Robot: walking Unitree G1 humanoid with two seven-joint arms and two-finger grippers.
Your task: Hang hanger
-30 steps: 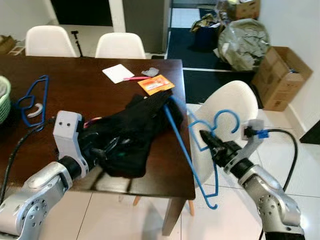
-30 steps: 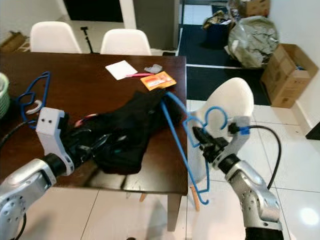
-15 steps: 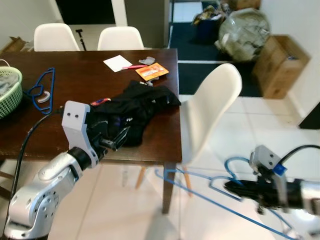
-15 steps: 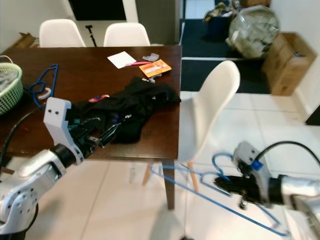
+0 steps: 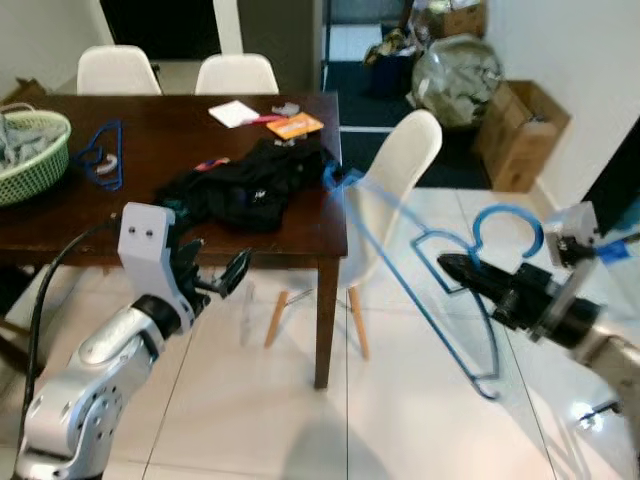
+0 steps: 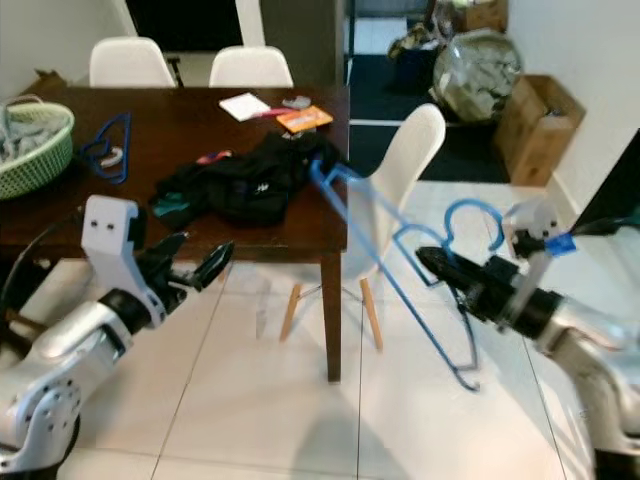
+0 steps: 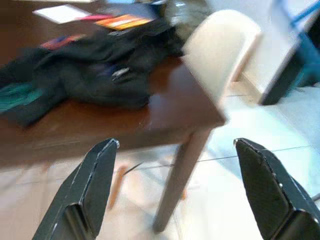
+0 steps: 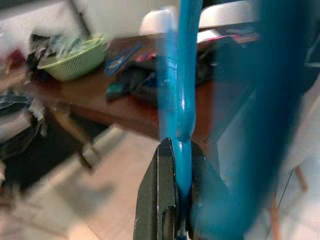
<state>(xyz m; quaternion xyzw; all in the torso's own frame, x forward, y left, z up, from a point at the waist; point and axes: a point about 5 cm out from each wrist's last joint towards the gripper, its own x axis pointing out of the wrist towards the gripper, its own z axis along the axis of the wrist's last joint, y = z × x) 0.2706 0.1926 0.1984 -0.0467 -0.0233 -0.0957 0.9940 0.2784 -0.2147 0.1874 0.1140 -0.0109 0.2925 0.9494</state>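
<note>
The right gripper (image 5: 452, 266) clamps the blue hanger (image 5: 420, 285) between its closed jaws, hook curving above them. The left gripper (image 5: 215, 281) hangs spread and empty in front of the table (image 5: 310, 215) edge.

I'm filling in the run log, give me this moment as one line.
right gripper: shut on blue plastic hanger, held off the floor | left gripper: open, holding nothing | black garment: on dark wooden table
</note>
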